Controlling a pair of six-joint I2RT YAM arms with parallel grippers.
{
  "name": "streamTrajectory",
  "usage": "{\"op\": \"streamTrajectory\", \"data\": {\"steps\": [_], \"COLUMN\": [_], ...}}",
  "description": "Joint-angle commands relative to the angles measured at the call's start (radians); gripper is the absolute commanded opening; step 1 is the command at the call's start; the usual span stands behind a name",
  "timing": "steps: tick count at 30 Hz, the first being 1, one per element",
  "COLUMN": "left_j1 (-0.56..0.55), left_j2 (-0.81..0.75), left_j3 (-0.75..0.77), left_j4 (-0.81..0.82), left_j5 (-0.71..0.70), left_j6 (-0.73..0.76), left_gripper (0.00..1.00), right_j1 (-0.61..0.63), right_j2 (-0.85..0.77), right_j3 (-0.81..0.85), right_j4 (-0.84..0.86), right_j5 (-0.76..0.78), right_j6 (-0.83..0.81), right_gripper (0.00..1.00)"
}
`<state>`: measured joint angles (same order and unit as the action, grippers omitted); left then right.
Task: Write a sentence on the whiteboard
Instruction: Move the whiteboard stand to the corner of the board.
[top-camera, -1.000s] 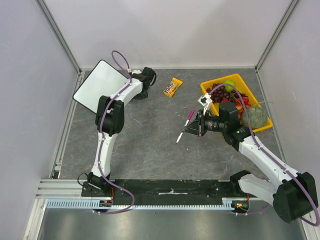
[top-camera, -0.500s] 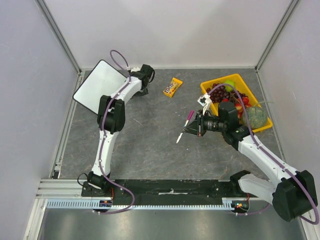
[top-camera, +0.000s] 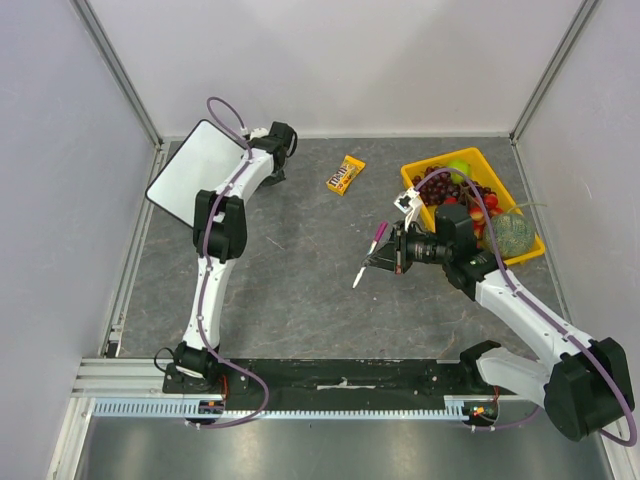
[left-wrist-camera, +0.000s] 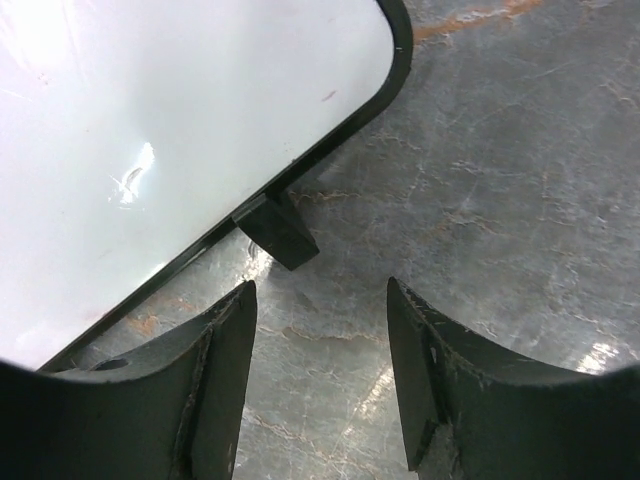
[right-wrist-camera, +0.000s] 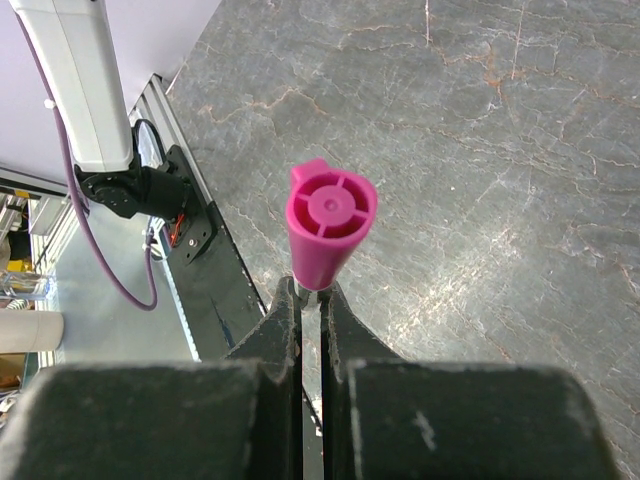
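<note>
While the right end effector (right-wrist-camera: 310, 305) clamps a pink marker (right-wrist-camera: 330, 215), left end effector (left-wrist-camera: 320, 310) parted, empty — beside the whiteboard (left-wrist-camera: 150, 100) edge.

left arm (top-camera: 205, 290) reaches far forward from its base, elbow bent midway, wrist near the back wall. its hand (left-wrist-camera: 320, 290) faces down, fingers (left-wrist-camera: 225, 350) spread apart with nothing between them. right arm (top-camera: 520, 310) stretches forward and inward, its hand (right-wrist-camera: 310, 300) pointing left, fingers pinched tight on a marker (right-wrist-camera: 328, 225).
</note>
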<state>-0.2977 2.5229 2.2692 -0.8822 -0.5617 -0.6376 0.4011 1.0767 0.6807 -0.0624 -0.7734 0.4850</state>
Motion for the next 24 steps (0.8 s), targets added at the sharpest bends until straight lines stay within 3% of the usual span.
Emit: {"op": "streamTrajectory", "data": {"steps": [1, 19, 24], "left_j1": [0.020, 0.080, 0.088], "left_j2": [0.016, 0.059, 0.071], "left_j3": [0.047, 0.122, 0.130], "left_j4": [0.008, -0.007, -0.027], "left_j5": [-0.004, 0.042, 0.063], "left_j6": [0.003, 0.024, 0.032], "left_gripper": [0.60, 0.41, 0.26], "right_j1": [-0.004, -0.004, -0.005], "right_j2": [0.002, 0.028, 0.034], "right_j3": [-0.010, -0.017, -0.018], "right_j4": [0.022, 0.035, 0.039], "right_j5": [-0.017, -0.024, -0.026], "right_j6": [-0.019, -0.020, -0.019], "right_gripper": [0.00, 0.00, 0.00]}}
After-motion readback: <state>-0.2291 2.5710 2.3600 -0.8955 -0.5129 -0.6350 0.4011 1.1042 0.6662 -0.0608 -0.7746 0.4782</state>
